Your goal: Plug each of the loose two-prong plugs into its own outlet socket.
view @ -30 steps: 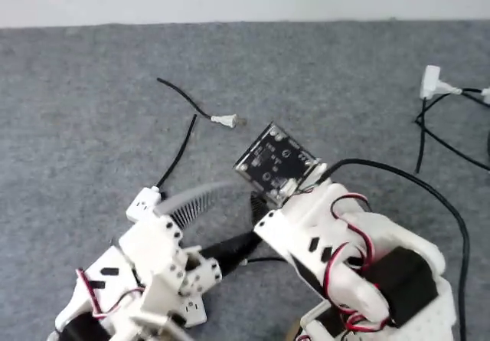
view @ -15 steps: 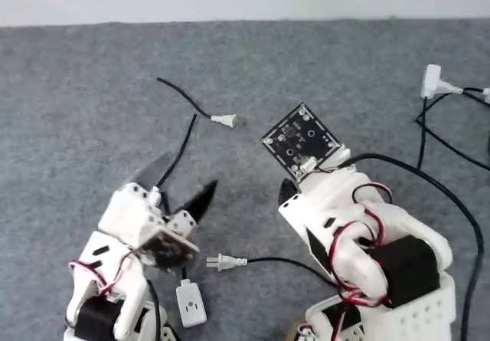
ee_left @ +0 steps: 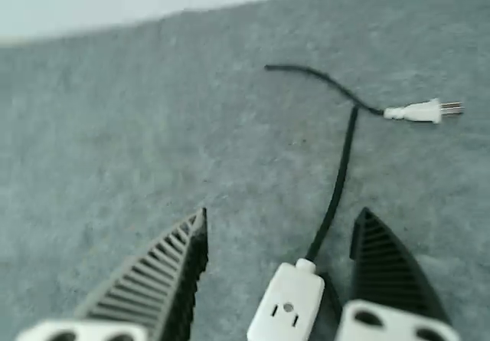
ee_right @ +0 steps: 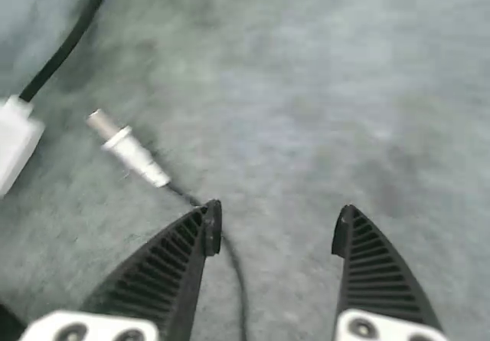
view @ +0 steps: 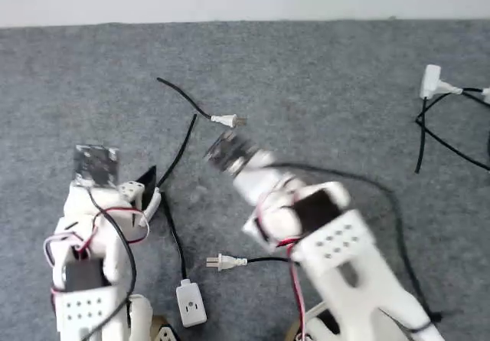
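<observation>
My left gripper [ee_left: 282, 218] is open and low over the carpet, with a white outlet socket [ee_left: 287, 310] lying between its fingers, untouched. That socket's black cord runs off toward a loose white two-prong plug [ee_left: 419, 111], the far plug [view: 226, 120] in the high view. My right gripper [ee_right: 280, 209] is open above bare carpet. Beside one of its fingers lies a second plug [ee_right: 126, 153], the near plug [view: 226, 262], prongs toward another socket [ee_right: 14, 148]. That socket [view: 191, 303] sits near the front edge. The left arm partly covers the first socket [view: 151, 201].
A white connector [view: 431, 80] with tangled black cables [view: 444, 145] lies at the far right. Grey carpet covers the table up to a pale wall at the back. The right arm [view: 321, 226] spans the middle front, the left arm [view: 92, 249] the front left.
The left arm pulled back from the centre and swung left over its socket. The near plug came into the open. The right arm swung left, its camera board now near the far plug.
</observation>
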Controlling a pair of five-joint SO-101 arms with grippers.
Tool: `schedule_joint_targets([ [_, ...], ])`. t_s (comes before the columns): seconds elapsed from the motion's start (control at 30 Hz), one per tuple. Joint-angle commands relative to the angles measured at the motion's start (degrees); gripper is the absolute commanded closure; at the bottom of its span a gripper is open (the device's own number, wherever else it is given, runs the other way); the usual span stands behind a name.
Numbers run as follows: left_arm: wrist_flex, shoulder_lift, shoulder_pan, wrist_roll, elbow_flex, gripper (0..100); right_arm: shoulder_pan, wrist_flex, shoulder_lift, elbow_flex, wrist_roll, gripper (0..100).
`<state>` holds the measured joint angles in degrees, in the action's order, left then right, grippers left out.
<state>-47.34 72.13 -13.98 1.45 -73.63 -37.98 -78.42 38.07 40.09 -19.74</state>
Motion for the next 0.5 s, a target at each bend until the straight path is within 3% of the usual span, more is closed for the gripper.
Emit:
schedule_joint_targets([
  [0.0,4.5,-3.3,-3.0,-2.5,1.7,71,-8.9,3.7,-0.5,5.9,-1.7,76.2],
  [0.13,14.3,-3.3,-3.3,-2.1,-4.5,71,-15.6,3.4,-0.3,9.5,-5.1,76.2],
  [0.3,16.2,-3.3,-3.7,-1.7,-7.2,72,-21.3,4.1,-0.3,10.4,-8.2,76.2],
  [0.47,23.1,-3.3,-6.6,-1.9,-9.7,72,-24.7,4.7,-0.7,10.5,-8.3,76.2],
])
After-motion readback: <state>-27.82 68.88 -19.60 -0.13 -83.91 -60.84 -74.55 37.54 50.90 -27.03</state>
